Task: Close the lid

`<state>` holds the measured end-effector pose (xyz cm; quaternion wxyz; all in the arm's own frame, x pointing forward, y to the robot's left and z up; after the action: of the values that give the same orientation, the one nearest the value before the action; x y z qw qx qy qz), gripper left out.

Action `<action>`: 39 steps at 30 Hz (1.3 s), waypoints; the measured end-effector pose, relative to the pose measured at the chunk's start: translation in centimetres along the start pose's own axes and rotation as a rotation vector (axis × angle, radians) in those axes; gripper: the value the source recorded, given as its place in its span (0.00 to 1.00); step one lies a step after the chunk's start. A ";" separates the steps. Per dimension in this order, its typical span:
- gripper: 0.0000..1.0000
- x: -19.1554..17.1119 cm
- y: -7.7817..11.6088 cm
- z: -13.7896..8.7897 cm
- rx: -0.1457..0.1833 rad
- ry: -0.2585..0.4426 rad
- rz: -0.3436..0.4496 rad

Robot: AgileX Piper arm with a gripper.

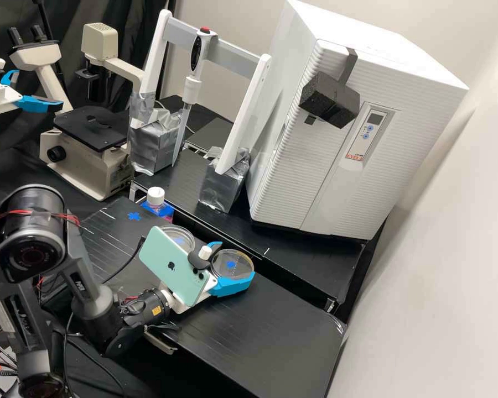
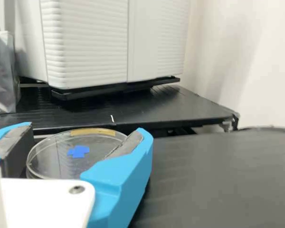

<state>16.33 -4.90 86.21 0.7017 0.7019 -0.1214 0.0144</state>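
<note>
Claw closed on clear dish; second dish (phone partly hiding it) near capped bottle.

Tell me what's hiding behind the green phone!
Part of a clear round dish peeks out past the top edge of the phone. The phone covers the rest of the dish and anything else right behind it.

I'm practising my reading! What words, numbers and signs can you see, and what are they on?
"+", in blue: on the Petri dish.
"+", also blue: on the black bench.
Logo, no letters: on the mint-green phone.
Print on the control panel of the white cabinet: too small to read surely.
Yellow sticker on the arm: too small to read.
</note>
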 end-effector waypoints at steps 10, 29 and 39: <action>0.00 -1.7 1.7 -1.4 0.043 0.039 0.063; 0.00 -5.1 0.5 -6.7 -0.187 0.321 -0.088; 0.00 -5.5 -0.9 -7.3 -0.255 0.385 -0.210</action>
<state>12.23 3.13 84.40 0.7924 0.6008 0.0872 0.0592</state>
